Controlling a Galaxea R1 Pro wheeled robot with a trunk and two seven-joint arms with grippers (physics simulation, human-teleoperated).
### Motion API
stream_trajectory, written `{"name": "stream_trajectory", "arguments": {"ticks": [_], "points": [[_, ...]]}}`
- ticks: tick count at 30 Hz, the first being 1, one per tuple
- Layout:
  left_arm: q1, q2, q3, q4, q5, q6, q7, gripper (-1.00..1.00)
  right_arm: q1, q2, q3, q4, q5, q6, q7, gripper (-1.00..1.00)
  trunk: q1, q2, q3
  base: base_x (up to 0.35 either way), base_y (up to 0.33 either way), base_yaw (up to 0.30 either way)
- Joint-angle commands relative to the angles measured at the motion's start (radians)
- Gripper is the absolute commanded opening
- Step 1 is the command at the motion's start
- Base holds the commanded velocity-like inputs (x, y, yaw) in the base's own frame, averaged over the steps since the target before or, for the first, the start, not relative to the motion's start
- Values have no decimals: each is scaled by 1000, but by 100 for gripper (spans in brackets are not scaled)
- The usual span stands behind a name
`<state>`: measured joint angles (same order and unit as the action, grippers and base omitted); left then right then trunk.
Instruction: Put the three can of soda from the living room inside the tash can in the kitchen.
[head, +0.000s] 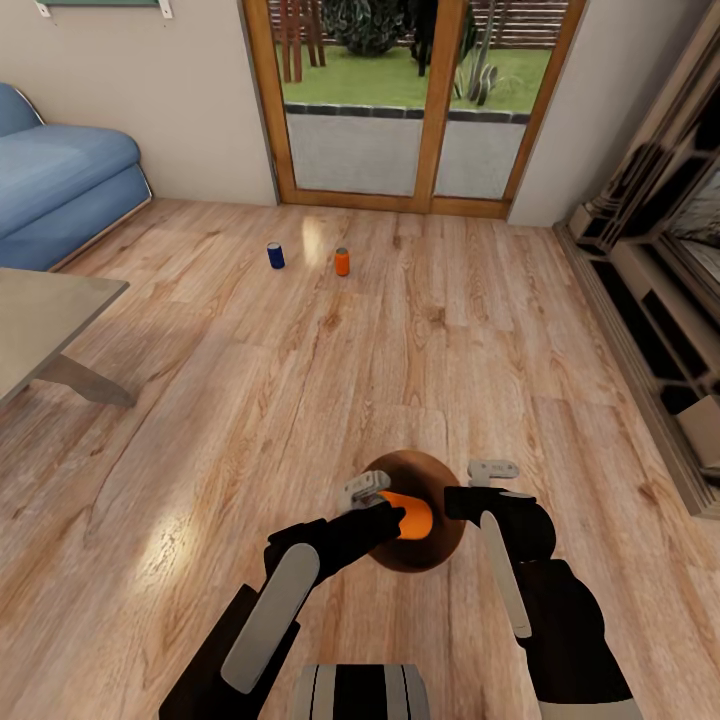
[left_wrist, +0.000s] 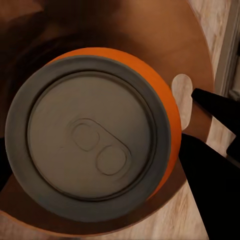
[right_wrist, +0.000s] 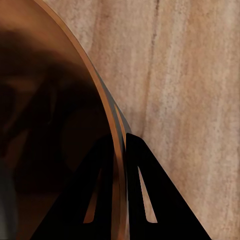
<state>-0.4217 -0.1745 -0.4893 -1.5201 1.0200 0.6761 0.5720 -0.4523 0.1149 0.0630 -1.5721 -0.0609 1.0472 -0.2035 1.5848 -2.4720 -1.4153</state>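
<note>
- The left gripper (head: 385, 508) is clamped on an orange soda can (head: 408, 514), holding it right over the mouth of the trash can (head: 440, 555). The can lies tilted on its side in the head view.
- Up close in the left wrist view, that can (left_wrist: 167, 107) shows a dull grey top with a recessed ring and an oval tab shape pressed in, plus a bright orange body curving around the edge. Brown bin interior (left_wrist: 150, 30) sits behind it.
- The bin looks round, warm brown/tan inside, standing on the wood-plank floor (head: 250, 400) just in front of the robot.
- The right gripper (head: 462, 500) is pinched on the bin's rim: in the right wrist view its two dark fingers (right_wrist: 145, 195) sit either side of the thin rim (right_wrist: 107, 110), one inside, one outside.
- Two more cans stand upright farther off near the glass doors (head: 410, 110): a dark blue can (head: 275, 255) and another orange can (head: 342, 262), close together but apart.
- Blue sofa (head: 60, 190) at the far left, grey table (head: 45, 315) nearer on the left.
</note>
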Motion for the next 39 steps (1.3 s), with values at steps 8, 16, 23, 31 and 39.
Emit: {"name": "stream_trajectory", "arguments": {"ticks": [8,16,23,31,39], "points": [[0,0,-1,1,0,-16,2,-100,0,0,0,0,-13,0,7,-100,0,0,0,0,0,0],[0,0,-3,3,0,-16,2,-100,0,0,-2,-1,-13,0,6,-100,0,0,0,0,0,0],[0,0,-3,4,0,-17,2,-100,0,0,-2,0,-13,0,7,-100,0,0,0,0,0,0],[0,0,-4,24,0,-21,5,-100,0,0,-2,-1,-13,0,7,-100,0,0,0,0,0,0],[-29,0,-27,42,2,-33,5,-100,0,0,-2,-1,-13,0,7,-100,0,0,0,0,0,0]]}}
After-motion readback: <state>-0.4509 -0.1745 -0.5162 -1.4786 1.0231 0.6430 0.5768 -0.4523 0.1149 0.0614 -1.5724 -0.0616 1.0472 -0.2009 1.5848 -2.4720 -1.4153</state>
